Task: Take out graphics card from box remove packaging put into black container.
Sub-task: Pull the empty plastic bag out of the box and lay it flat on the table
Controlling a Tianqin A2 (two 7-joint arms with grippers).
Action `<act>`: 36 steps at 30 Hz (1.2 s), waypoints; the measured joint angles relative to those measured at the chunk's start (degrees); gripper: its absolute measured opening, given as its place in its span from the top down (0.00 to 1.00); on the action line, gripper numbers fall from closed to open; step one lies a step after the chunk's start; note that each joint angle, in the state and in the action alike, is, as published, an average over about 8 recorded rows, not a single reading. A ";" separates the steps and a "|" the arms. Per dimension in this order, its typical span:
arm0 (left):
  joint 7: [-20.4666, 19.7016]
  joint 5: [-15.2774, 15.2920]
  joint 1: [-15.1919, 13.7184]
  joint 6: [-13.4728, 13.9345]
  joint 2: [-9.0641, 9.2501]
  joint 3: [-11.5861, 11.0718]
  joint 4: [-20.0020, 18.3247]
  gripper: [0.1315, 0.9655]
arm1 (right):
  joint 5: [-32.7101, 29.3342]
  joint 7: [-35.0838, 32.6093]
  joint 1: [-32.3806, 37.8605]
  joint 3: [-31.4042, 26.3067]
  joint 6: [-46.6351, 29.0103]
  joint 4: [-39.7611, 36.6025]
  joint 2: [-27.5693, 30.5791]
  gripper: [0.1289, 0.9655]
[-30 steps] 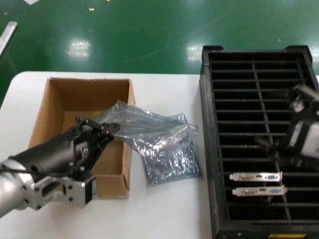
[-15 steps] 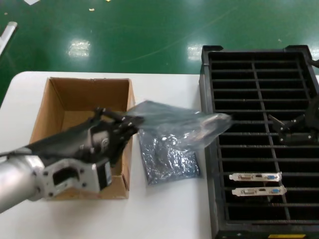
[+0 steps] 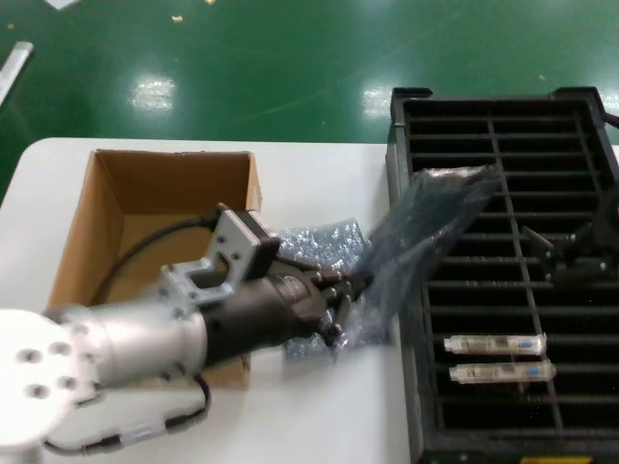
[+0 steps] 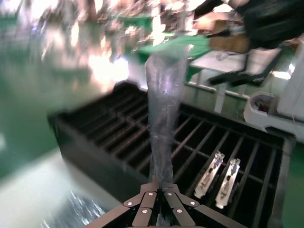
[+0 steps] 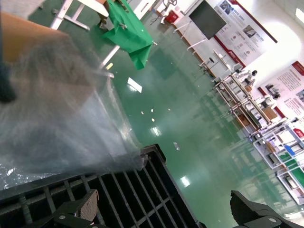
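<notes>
My left gripper (image 3: 345,290) is shut on one end of a crinkly silver packaging bag (image 3: 440,213), which stretches up and right over the left rows of the black container (image 3: 503,145). In the left wrist view the bag (image 4: 164,114) rises straight from the left gripper (image 4: 161,186). Two graphics cards (image 3: 493,343) (image 3: 500,370) stand in near slots, also seen as cards (image 4: 211,172) beyond the bag. A second bag (image 3: 314,242) lies on the table beside the box (image 3: 174,184). My right gripper (image 3: 568,253) hovers open over the container's right side, fingers (image 5: 86,205) wide apart.
The white table (image 3: 338,406) carries the box on the left and the container on the right. Its far edge meets a green floor (image 3: 290,68). The right wrist view shows the bag (image 5: 61,118) draped near the container's rim (image 5: 152,156).
My left gripper has swung right, away from the box, carrying the bag, which now hangs over the container. The right gripper has settled near the container's right side.
</notes>
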 joint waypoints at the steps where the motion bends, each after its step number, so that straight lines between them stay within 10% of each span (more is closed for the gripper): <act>1: -2.51 2.31 -0.54 0.74 1.84 -0.13 1.42 0.99 | 0.00 0.00 0.00 0.00 0.00 0.00 0.00 0.01; 8: -13.60 13.26 -3.70 -2.12 8.02 1.13 11.86 0.99 | -0.03 0.01 -0.01 0.01 -0.02 0.03 -0.01 0.00; 22: -17.09 18.89 -11.20 -13.17 8.53 1.51 29.82 0.98 | -0.04 0.03 -0.02 0.02 -0.03 0.04 -0.01 0.00; 36: -21.24 18.49 -12.08 -10.55 6.58 1.59 23.79 0.82 | -0.03 0.03 -0.01 0.01 -0.02 0.03 -0.01 0.00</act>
